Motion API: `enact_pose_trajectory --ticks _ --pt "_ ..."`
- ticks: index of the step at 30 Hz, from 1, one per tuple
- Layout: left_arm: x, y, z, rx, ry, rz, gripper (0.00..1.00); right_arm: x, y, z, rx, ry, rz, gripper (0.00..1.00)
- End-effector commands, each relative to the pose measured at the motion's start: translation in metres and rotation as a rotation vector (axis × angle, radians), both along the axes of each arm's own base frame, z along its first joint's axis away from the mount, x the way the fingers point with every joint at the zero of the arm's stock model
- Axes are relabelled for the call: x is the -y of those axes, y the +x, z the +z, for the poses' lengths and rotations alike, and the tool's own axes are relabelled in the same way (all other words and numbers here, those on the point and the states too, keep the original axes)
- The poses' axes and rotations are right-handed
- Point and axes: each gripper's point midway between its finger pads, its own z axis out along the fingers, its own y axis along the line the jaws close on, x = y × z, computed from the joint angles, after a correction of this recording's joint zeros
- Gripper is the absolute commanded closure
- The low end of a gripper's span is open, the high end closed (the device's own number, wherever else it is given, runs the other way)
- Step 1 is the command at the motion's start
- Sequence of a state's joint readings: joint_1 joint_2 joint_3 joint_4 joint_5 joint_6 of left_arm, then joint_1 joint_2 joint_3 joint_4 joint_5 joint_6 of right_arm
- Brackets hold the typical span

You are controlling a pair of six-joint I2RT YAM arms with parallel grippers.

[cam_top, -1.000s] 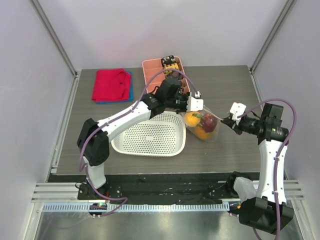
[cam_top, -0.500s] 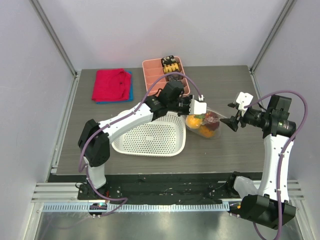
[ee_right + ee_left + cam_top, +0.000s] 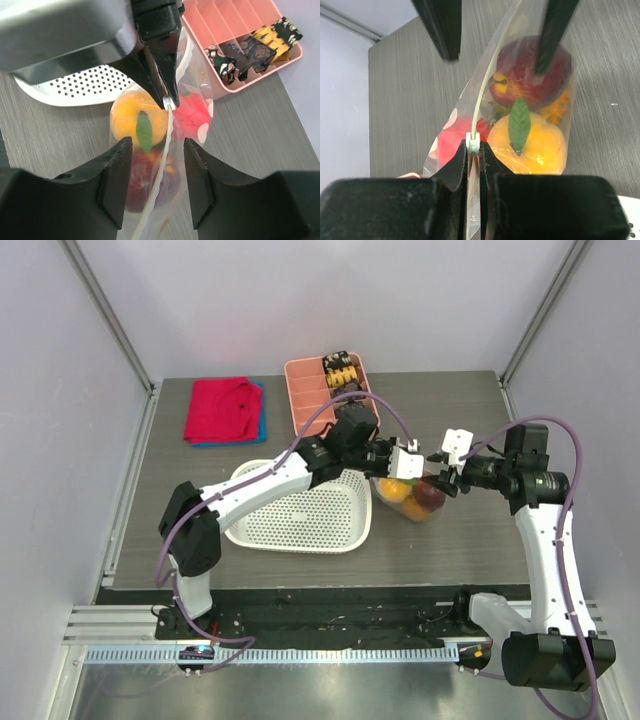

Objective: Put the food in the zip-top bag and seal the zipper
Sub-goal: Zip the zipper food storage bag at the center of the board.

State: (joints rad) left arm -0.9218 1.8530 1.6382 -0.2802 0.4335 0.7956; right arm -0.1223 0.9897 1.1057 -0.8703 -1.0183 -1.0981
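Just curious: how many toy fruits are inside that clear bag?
4, all inside the bag: a dark red apple, an orange peach, a red strawberry beside it, and a pineapple mostly hidden behind them.

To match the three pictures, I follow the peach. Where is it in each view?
Top: peach in the bag, right of the basket.
Left wrist: peach low centre, right of the zipper.
Right wrist: peach centre, left of the zipper.
Shared landmark: left gripper shut on the zipper.
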Motion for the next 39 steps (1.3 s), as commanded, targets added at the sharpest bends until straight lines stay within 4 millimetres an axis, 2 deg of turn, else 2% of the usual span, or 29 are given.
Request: enact_pose_trajectory --ticks 1,5,9,11,13,16,19,22,26,34,39 --pt "0.012 0.0 0.038 0.093 -0.087 -0.039 1.0 0.007 0.02 -0.013 0.024 -0.066 -0.047 0.51" --pt "0.011 -0.007 0.04 0.094 -0.096 -0.058 1.0 0.013 0.029 -0.02 0.034 -0.086 -0.083 0.55" --pt "0.01 -0.01 0.04 0.09 -0.098 -0.066 1.0 0.011 0.03 -0.029 0.026 -0.1 -0.076 0.61" --pt "0.011 -0.012 0.039 0.087 -0.097 -0.069 1.0 0.01 0.029 -0.03 0.024 -0.102 -0.072 0.77" --pt "0.011 -0.01 0.037 0.093 -0.094 -0.058 1.0 0.01 0.029 -0.031 0.026 -0.105 -0.074 0.98" --pt "0.006 -0.001 0.032 0.097 -0.079 -0.021 1.0 0.014 0.028 -0.032 0.03 -0.123 -0.102 0.99" --pt "-0.008 0.014 0.025 0.065 -0.069 0.03 0.98 0.019 0.025 -0.031 0.03 -0.128 -0.132 0.99" --pt "-0.027 0.029 0.019 0.041 -0.047 0.077 0.94 0.022 0.021 -0.026 0.035 -0.114 -0.151 0.99" --pt "-0.052 0.047 0.015 0.026 -0.039 0.134 0.94 0.025 0.018 -0.026 0.03 -0.106 -0.168 0.99" --pt "-0.082 0.073 0.006 0.004 -0.028 0.219 0.95 0.03 0.014 -0.026 0.053 -0.126 -0.182 0.99" --pt "-0.095 0.082 0.009 -0.002 -0.035 0.24 0.95 0.036 0.015 -0.023 0.06 -0.134 -0.207 0.99"
